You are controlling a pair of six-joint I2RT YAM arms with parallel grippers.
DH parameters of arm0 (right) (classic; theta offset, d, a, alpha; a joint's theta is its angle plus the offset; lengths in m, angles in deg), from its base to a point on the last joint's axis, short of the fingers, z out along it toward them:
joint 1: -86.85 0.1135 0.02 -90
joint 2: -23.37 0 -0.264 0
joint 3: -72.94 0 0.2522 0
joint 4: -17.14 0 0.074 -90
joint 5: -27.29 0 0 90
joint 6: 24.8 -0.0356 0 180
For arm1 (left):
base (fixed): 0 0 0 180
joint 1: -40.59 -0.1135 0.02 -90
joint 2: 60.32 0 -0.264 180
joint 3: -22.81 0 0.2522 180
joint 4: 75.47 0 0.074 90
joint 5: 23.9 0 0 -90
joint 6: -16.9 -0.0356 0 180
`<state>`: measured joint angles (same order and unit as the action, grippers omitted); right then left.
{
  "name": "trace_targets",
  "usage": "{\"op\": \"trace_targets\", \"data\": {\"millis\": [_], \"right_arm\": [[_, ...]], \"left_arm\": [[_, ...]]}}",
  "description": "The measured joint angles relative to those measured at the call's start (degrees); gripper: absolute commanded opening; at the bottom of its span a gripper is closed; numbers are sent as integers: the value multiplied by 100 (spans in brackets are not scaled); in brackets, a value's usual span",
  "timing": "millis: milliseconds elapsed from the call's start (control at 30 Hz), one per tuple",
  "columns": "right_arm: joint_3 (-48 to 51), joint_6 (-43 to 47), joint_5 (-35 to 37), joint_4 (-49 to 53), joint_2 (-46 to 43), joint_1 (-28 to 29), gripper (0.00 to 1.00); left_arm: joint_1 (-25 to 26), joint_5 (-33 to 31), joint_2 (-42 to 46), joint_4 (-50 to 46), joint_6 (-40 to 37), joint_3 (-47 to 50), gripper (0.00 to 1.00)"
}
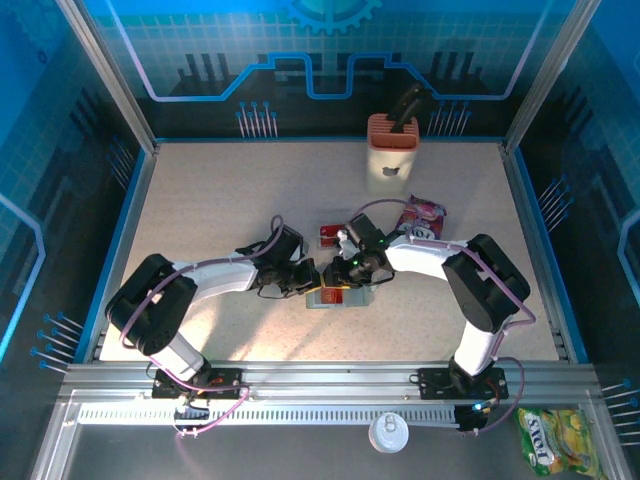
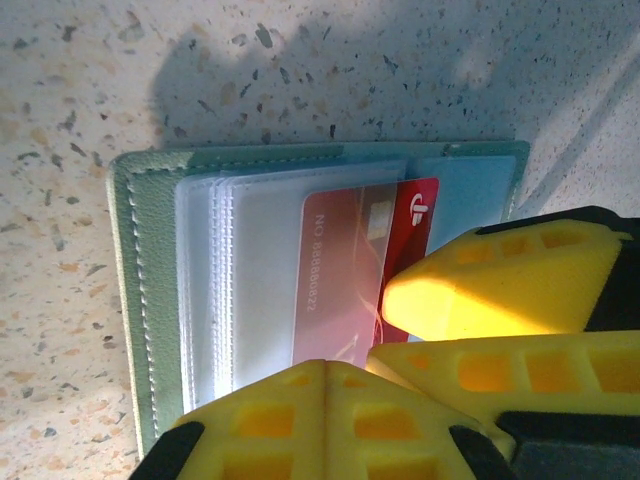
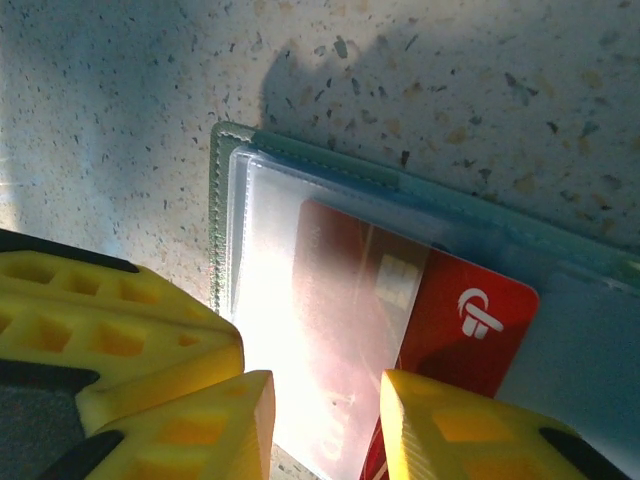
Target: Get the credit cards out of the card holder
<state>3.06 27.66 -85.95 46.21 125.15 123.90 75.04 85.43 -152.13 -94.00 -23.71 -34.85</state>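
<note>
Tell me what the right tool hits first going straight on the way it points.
Probably the red credit card, sticking partly out of the card holder; depth is unclear.

SURFACE: speckled beige table [image 1: 220, 200] is carrying everything | AT FINGERS: card holder [image 1: 337, 297] is lying open and flat beneath the yellow fingers [image 2: 500, 290] | BEYOND FINGERS: snack packet [image 1: 421, 217] and orange-and-cream block [image 1: 391, 148] are resting well apart from them

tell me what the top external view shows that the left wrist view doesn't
Top external adds the left arm, the right arm, the orange-and-cream block at the far edge and the snack packet. Left wrist adds the number printed on the red card and the clear sleeves. Both show the card holder and the red card.
</note>
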Motion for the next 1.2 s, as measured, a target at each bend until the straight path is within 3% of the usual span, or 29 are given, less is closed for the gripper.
{"op": "trace_targets", "data": {"millis": [1200], "right_arm": [[258, 7, 133, 133, -319, -227, 33]], "left_arm": [[96, -20, -256, -273, -46, -96, 1]]}}
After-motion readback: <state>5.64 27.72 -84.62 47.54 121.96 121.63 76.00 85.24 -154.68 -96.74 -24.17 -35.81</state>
